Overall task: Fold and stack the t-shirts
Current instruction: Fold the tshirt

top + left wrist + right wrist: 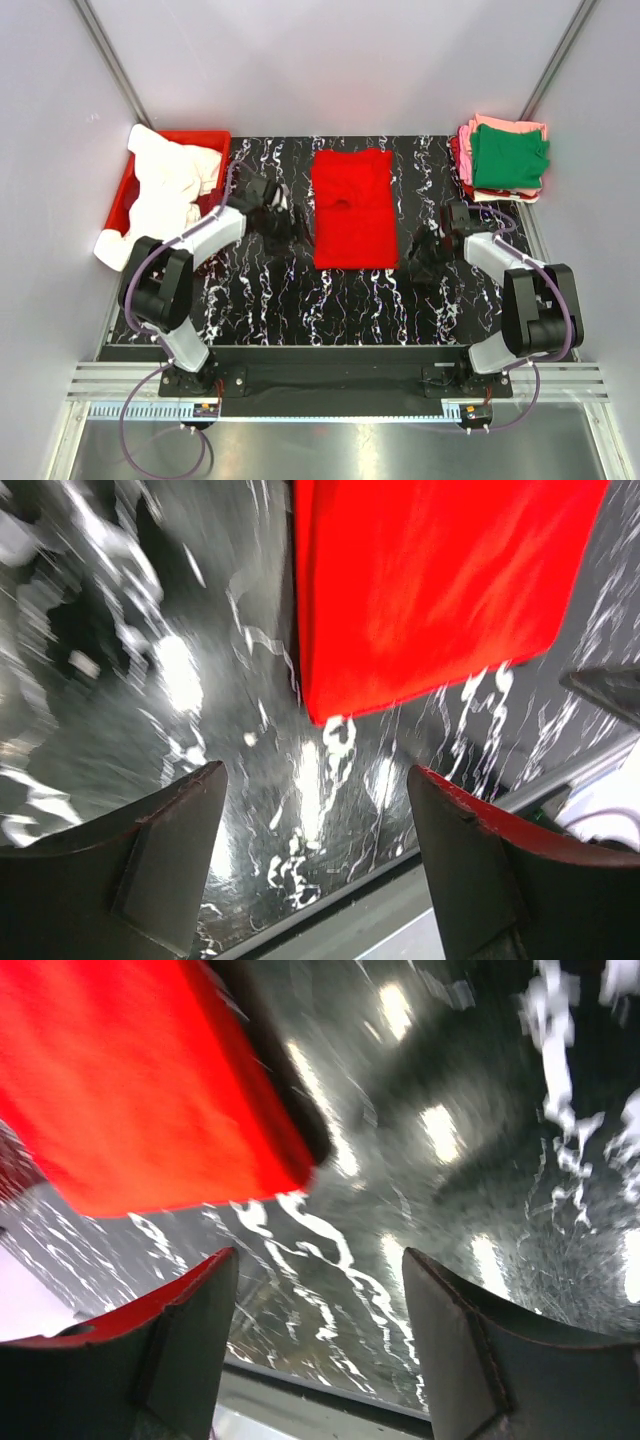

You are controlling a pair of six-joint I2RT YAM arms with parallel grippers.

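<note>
— Red t-shirt [353, 208]: folded into a flat rectangle, mid-desk, closer to the far edge than the near one. Confirm?
— Confirmed. It lies on the black marbled desk [280, 300] with nothing on top of it. Arms?
— Left gripper [280, 222] sits just beside the shirt's left edge, right gripper [420, 258] just off its near right corner. Neither touches the cloth, as far as the top view shows.
— Jaws?
— Both wide. Left wrist view: dark fingers [170, 860] spread, only desk between them, one corner of the red cloth lying ahead. Right wrist view shows the same: fingers spread, nothing held, red corner up and to the left. Both views are blurred.
— Other shirts?
— Far right corner: a folded stack with the green t-shirt [508, 155] on top and pink, red and cream edges showing beneath it. Cannot count the layers.
— Far left corner?
— Red bin [205, 140] there, with white t-shirts [165, 190] heaped in it unfolded, spilling over its near rim toward the left edge of the desk.
</note>
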